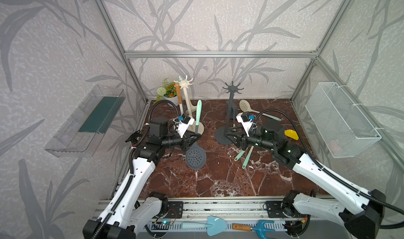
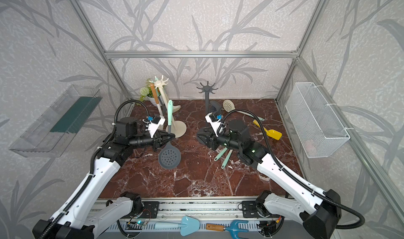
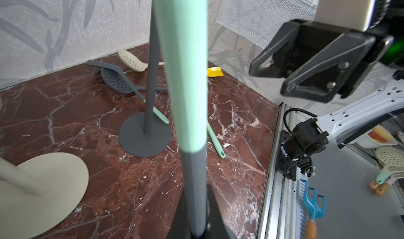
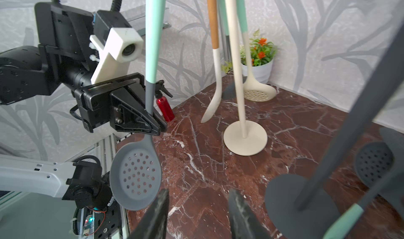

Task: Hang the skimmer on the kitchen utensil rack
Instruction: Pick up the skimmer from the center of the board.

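I've got left gripper (image 1: 197, 137) clamped on skimmer (image 1: 195, 158) neck, upright, head down | right gripper (image 1: 227, 136) jaws apart, just beside grey rack (image 1: 230, 109)

The walls (image 1: 218, 19) are pale grey with big dark grey leaves on them. Shiny metal bars (image 1: 218, 54) make a frame along the walls and corners. The surface (image 1: 207, 179) is dark red stone with white cracks running through it. A clear plastic shelf (image 1: 65, 137) hangs on the left wall, with something dark green inside. A white wire basket (image 1: 328, 117) hangs on the right wall. A small plant (image 1: 168, 92) in a white pot stands in the back left corner. The light is soft and even.
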Controlling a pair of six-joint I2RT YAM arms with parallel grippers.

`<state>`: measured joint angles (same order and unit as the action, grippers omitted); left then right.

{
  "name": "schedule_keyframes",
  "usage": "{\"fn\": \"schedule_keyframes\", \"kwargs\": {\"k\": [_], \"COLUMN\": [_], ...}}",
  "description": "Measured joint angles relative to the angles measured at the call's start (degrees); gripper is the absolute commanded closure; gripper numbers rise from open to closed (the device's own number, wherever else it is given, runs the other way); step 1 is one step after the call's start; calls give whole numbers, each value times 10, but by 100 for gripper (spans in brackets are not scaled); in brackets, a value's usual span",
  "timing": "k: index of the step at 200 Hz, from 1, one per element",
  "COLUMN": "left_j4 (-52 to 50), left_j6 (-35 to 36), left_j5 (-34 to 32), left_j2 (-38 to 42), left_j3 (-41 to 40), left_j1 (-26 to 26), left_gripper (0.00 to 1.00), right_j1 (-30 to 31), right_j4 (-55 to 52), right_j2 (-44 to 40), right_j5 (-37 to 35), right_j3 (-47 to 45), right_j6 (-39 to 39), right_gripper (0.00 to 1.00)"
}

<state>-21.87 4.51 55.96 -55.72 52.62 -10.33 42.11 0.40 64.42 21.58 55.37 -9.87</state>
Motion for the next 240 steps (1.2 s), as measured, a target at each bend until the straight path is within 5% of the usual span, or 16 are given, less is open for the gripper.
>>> {"fn": "schedule_keyframes", "kwargs": {"k": [138,202,240], "left_j4": [23,32,43], "left_j6": [-22,-26,-32], "left_j5": [69,59,56], "left_j2": [9,17,24], "left_j3": [-5,-16,-22], "left_j1": [7,8,13], "left_gripper": [100,100,100], "right_j1": [51,59,59], "right_j4": [251,267,274], "right_j2": [227,248,243], "right_j5": [76,80,78], "right_j3": [110,120,111], "right_j6": [-97,-117,-118], "right_gripper": [64,68,62]}}
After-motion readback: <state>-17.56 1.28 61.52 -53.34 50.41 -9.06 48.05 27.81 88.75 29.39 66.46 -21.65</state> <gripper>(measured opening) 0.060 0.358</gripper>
